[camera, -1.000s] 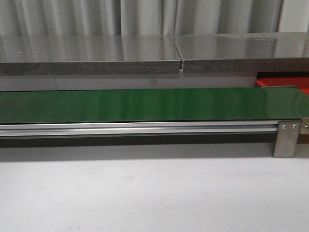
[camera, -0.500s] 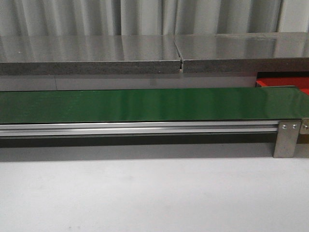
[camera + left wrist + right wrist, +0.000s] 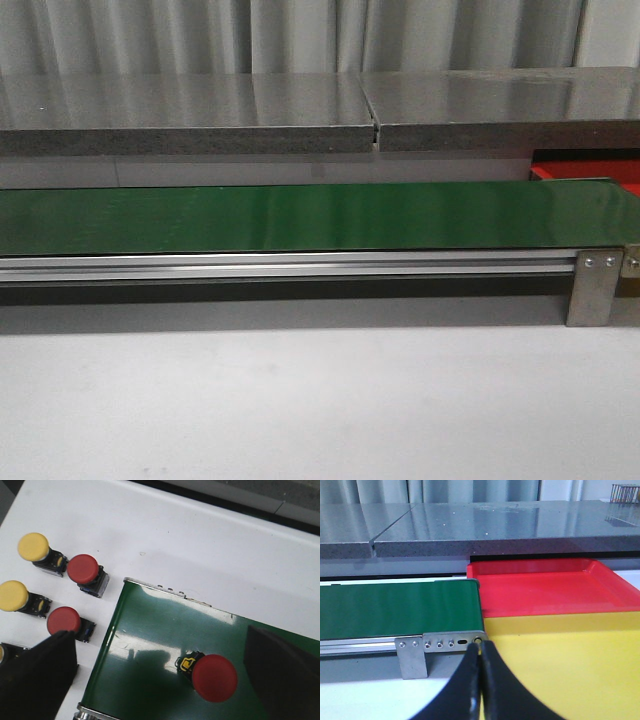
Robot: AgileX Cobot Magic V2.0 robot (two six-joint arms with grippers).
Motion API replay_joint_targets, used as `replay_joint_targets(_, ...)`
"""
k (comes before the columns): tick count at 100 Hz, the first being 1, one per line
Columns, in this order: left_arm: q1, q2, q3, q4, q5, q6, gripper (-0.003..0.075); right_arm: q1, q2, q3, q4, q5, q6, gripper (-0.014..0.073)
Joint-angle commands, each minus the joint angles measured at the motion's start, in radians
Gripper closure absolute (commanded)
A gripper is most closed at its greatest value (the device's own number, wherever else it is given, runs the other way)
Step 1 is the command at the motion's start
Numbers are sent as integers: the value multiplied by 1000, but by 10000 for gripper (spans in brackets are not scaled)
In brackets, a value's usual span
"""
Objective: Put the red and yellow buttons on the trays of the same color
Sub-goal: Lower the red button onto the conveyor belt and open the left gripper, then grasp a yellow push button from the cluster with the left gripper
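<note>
In the left wrist view a red button (image 3: pixel 215 677) stands upright on the end of the green belt (image 3: pixel 150 630), between the fingers of my left gripper (image 3: pixel 159 665), which stands open and does not touch it. Beside the belt, on the white table, stand at least three yellow buttons (image 3: pixel 33 546) (image 3: pixel 12 595) and two red buttons (image 3: pixel 82 568) (image 3: pixel 63 620). My right gripper (image 3: pixel 480 647) is shut on nothing, near the belt's other end. The red tray (image 3: pixel 545 590) and the yellow tray (image 3: pixel 570 665) lie side by side there, both with nothing in them.
The long green belt (image 3: pixel 300 215) on its aluminium rail (image 3: pixel 290 265) crosses the front view, with a corner of the red tray (image 3: pixel 590 172) past its right end. A grey stone ledge (image 3: pixel 200 115) runs behind it. A metal bracket (image 3: pixel 412 655) stands at the belt's end.
</note>
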Motion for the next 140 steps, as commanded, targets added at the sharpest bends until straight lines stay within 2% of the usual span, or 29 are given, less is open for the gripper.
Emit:
replay_joint_targets(1,30,-73,-31,3,-25,1,68,-5,-16,-9,-5,-77,-5,661)
replay_joint_targets(23,209,-85,65,3,-7,1,68,-5,-16,-9,-5,-77,-5,661)
replay_joint_targets(40,358,-85,226,3,-98,-35,68,-5,-16,-9,-5,-77,-5,661)
replay_joint_targets(55,435,-85,341,3,-209,-56,68,-5,-16,-9,-5,-77,-5,661)
replay_joint_targets(82,454,-56,368,58,-296,-104,69,-5,-16,-9,-5,-77,-5,661)
replay_joint_targets(90,456,-29,366,97,-303,-136,69,-5,-16,-9,-5,-77,-5,661)
replay_joint_targets(140,456,165,273,142,-309,-136,69,-5,-16,-9,-5,-77,-5,661)
